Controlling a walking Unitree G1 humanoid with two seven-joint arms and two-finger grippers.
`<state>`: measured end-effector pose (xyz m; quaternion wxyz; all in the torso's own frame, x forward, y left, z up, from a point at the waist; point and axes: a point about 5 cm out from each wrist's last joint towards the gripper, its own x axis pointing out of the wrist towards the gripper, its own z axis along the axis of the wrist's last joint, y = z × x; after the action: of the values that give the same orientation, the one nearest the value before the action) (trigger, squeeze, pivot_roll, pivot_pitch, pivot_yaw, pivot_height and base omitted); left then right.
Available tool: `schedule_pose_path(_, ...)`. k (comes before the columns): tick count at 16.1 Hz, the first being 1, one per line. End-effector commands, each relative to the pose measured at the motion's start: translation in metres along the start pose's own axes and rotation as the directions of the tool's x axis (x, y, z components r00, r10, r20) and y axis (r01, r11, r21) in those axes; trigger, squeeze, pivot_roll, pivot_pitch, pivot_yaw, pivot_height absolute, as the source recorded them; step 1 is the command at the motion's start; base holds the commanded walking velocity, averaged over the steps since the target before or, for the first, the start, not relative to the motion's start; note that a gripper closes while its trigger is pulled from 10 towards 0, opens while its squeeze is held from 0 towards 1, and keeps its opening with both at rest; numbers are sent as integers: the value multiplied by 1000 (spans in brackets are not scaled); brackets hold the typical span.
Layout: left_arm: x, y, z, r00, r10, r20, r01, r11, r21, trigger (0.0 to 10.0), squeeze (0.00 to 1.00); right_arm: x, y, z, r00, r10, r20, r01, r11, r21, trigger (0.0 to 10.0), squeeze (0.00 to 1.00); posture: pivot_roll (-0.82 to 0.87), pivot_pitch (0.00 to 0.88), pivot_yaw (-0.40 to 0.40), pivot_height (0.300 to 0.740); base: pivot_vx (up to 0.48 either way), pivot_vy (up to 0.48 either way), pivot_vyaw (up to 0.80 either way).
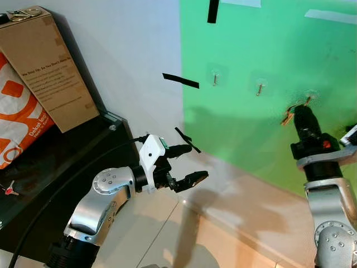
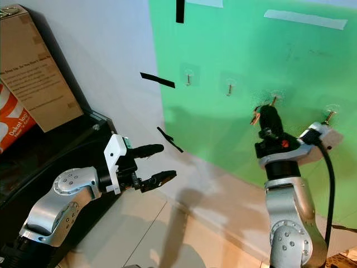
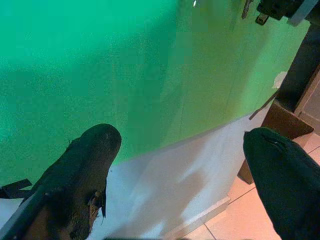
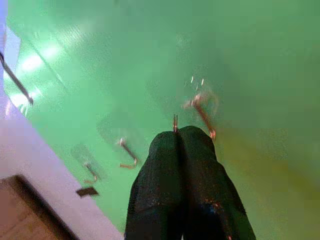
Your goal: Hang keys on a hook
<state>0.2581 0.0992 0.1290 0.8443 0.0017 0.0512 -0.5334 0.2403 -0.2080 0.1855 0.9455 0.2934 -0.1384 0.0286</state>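
Both eye views look forward and down from the head at the green board (image 1: 268, 84), from some way off. The left wrist view faces the same board from below. The right wrist view looks at it from very near.

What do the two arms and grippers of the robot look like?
Both arms are silver metal with round bolted joints. The left gripper has two long black fingers on a white bracket with a small green mark. The right gripper is black with a red dot; a black cable runs beside it.
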Motion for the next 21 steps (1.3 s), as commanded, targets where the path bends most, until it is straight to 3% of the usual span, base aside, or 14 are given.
schedule_pose_path(1, 0, 1, 5, 1000, -10, 4, 10, 1000, 22, 10000, 86, 2, -2, 1, 1000, -10, 12, 10, 1000, 23, 10000, 0, -139, 0, 109, 740, 0, 0, 0)
schedule_pose_path(4, 0, 1, 5, 1000, -11, 4, 10, 1000, 23, 10000, 86, 3, -15, -2, 995, -101, 4, 101, 995, 28, 10000, 0, -140, 0, 112, 740, 0, 0, 0)
schedule_pose_path(11, 0, 0, 4, 1000, -13, 2, 13, 1000, 20, 10000, 90, -8, -39, -3, 966, -259, 29, 252, 957, 145, 10000, 0, -139, 0, 112, 740, 0, 0, 0)
schedule_pose_path(21, 0, 0, 5, 1000, -17, 0, 17, 1000, 21, 10000, 90, -21, -53, -19, 937, -347, -39, 348, 919, 186, 10000, 0, -140, 0, 115, 740, 0, 0, 0)
